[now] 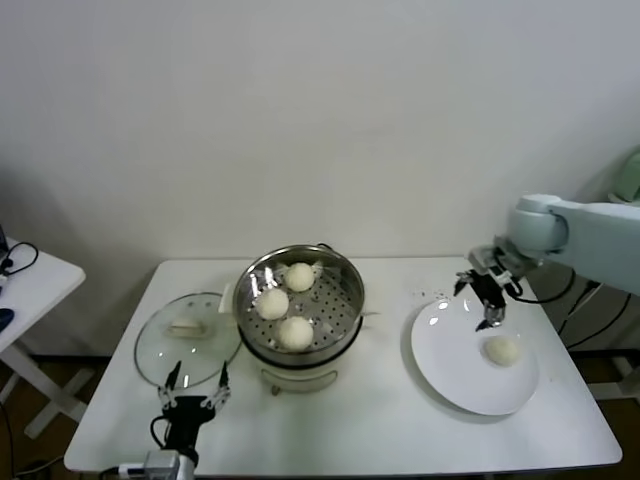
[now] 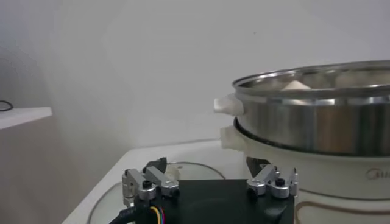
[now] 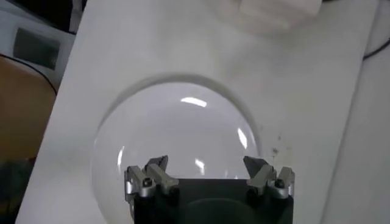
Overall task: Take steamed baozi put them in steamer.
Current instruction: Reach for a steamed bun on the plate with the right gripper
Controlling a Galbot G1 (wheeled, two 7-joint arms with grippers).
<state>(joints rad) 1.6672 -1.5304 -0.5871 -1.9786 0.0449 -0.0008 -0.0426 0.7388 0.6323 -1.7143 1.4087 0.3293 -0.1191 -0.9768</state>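
The steel steamer [image 1: 340, 270] stands at the table's middle with three cream-white baozi [image 1: 273, 303] on its perforated tray. A fourth baozi [image 1: 501, 350] lies on the white plate [image 1: 450, 375] at the right. My right gripper [image 1: 489, 303] hovers open and empty over the plate's far edge, just behind that baozi. In the right wrist view the plate [image 3: 177, 134] fills the space ahead of the open right gripper [image 3: 206, 163], and the baozi is out of view. My left gripper [image 1: 196, 382] is open and parked at the front left; the left wrist view shows the steamer wall [image 2: 317, 125] beyond it [image 2: 207, 164].
A round clear glass lid [image 1: 165, 355] lies flat left of the steamer, just behind the left gripper. A small side table [image 1: 30, 285] stands at far left. A white wall lies behind the table. Cables hang at the right edge.
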